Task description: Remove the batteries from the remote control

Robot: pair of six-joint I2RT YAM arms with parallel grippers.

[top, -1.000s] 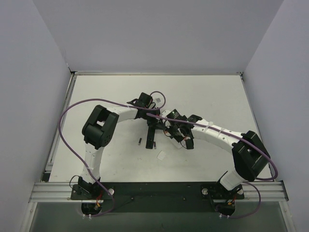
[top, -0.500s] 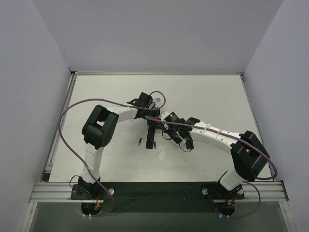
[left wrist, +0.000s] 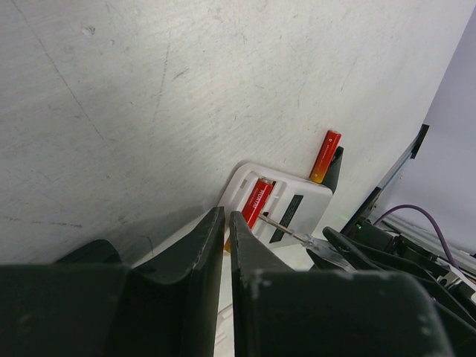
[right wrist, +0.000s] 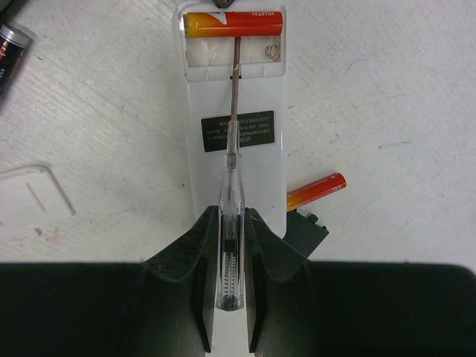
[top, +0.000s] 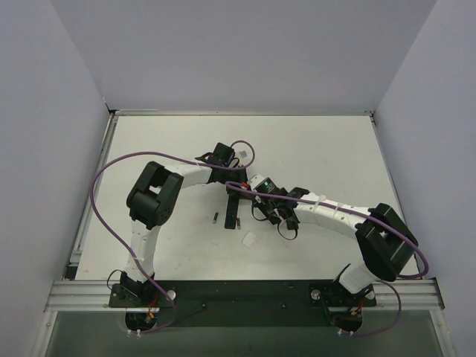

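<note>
The white remote (right wrist: 256, 160) lies back up with its battery bay open. One red-orange battery (right wrist: 234, 24) sits in the bay, and the slot beside it is empty. A second red-orange battery (right wrist: 316, 190) lies loose on the table to the remote's right. My right gripper (right wrist: 228, 212) is shut on a clear-handled screwdriver (right wrist: 230, 171), whose tip is in the bay against the seated battery. My left gripper (left wrist: 226, 214) is shut and empty, its tips at the remote's (left wrist: 309, 204) near end. In the top view, both grippers (top: 233, 197) (top: 262, 208) meet mid-table.
A white cover plate (right wrist: 30, 197) lies left of the remote and shows in the top view (top: 249, 239). A dark cylinder (right wrist: 9, 46) is cut off at the upper left. A flat black rectangle (right wrist: 306, 229) lies by the loose battery. Walls enclose the table.
My right arm has shifted a little. The left arm has not moved.
</note>
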